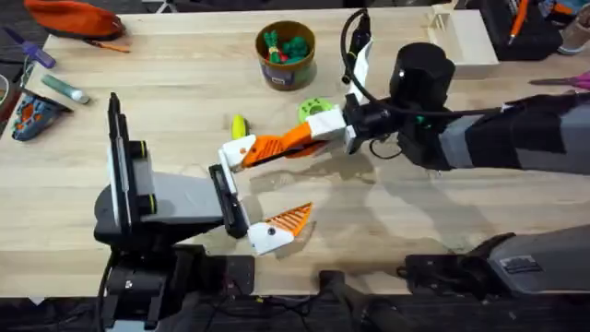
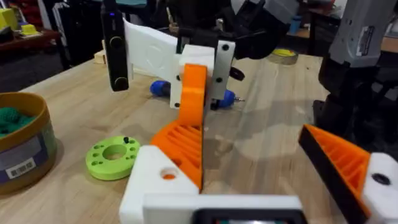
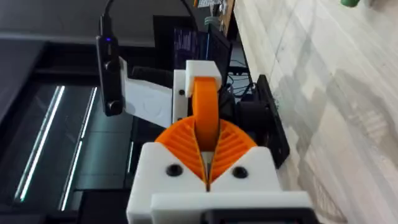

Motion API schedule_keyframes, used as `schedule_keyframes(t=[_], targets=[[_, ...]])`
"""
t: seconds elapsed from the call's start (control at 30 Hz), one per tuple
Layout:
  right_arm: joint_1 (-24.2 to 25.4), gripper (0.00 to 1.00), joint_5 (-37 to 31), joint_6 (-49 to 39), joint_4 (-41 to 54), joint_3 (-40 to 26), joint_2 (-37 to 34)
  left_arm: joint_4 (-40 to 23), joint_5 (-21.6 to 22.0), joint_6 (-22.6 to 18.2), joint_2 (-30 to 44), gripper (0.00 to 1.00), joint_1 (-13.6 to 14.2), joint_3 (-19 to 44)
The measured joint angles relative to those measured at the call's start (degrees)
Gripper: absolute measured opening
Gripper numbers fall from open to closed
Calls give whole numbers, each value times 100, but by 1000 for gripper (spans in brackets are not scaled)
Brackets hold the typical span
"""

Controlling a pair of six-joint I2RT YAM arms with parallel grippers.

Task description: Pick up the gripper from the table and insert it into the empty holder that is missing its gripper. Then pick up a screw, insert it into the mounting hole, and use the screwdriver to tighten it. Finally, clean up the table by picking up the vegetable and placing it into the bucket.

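Across the pale wooden surface (image 1: 442,212) the loose things sit toward the far side. The bucket (image 1: 286,55) stands there with green toy vegetables inside. The vegetable (image 1: 239,124), a yellow corn cob, lies nearer the middle, and a green holed disc (image 1: 316,109) lies just beside the right arm's wrist. An orange pouch (image 1: 74,17) rests at the far left corner and a light wooden box (image 1: 461,37) at the far right. The left wrist view shows the blue screwdriver (image 2: 160,88) lying on the wood behind the right arm's fingers. Beyond the surface's edge the room is dark, with cluttered benches.

The left gripper (image 1: 277,184) is spread wide. One finger carries its own ribbed orange pad (image 1: 290,219), and the other ends in the white holder (image 1: 238,155). The right gripper (image 1: 277,145) reaches across from the right, its two orange-padded fingers pressed close together. They clamp the orange fingertip (image 3: 205,109) edge-on between them. That fingertip sits at the holder, touching its white body, above the surface. Whether it is fully seated cannot be told.
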State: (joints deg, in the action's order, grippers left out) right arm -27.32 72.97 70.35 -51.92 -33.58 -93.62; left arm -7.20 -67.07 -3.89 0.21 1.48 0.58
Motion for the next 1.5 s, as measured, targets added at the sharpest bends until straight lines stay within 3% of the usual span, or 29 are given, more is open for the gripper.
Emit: schedule_keyframes(t=[1.5], targets=[[-231,8,-116,42,-4,-286,-260,4,37,49,0,986,0,0]])
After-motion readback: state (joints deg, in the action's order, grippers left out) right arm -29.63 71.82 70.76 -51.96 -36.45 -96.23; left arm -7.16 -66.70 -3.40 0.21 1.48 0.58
